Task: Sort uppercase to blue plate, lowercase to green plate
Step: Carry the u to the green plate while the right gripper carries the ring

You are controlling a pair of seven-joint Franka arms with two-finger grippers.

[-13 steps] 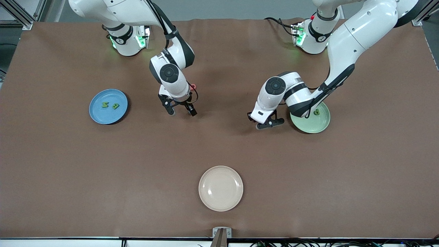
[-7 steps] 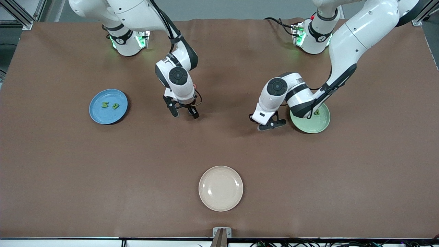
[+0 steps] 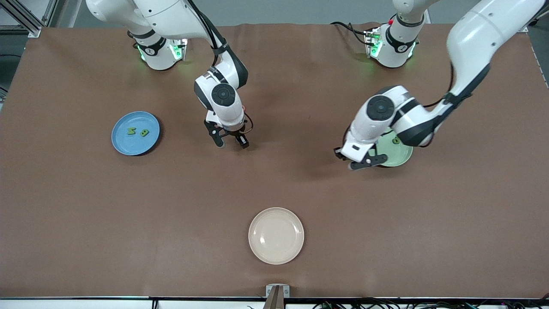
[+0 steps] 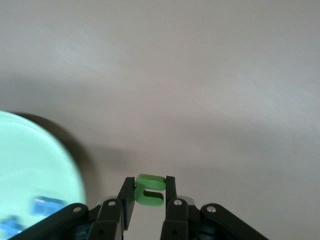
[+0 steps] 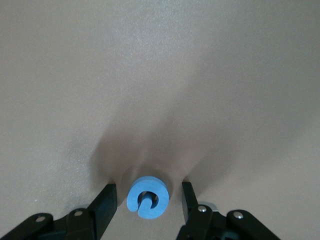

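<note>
My left gripper (image 3: 362, 162) is shut on a green arch-shaped lowercase n (image 4: 150, 190) and holds it above the table just beside the pale green plate (image 3: 399, 154). That plate (image 4: 35, 165) holds a green p/d letter (image 3: 395, 140) and two blue letters (image 4: 47, 206). My right gripper (image 3: 231, 142) is open and low at mid-table, its fingers on either side of a blue round uppercase G (image 5: 147, 198) that lies flat on the cloth. The blue plate (image 3: 124, 143) holds the green zigzag letter (image 3: 131, 131) and the green B (image 3: 144, 133). The red letter is mostly hidden.
A cream plate (image 3: 276, 235) lies near the front camera at mid-table. Brown cloth (image 3: 128, 214) covers the whole table. The left arm's forearm hangs over part of the green plate.
My left gripper has risen and moved toward the green plate with the green n in it. My right gripper has shifted a little and settled around the blue G.
</note>
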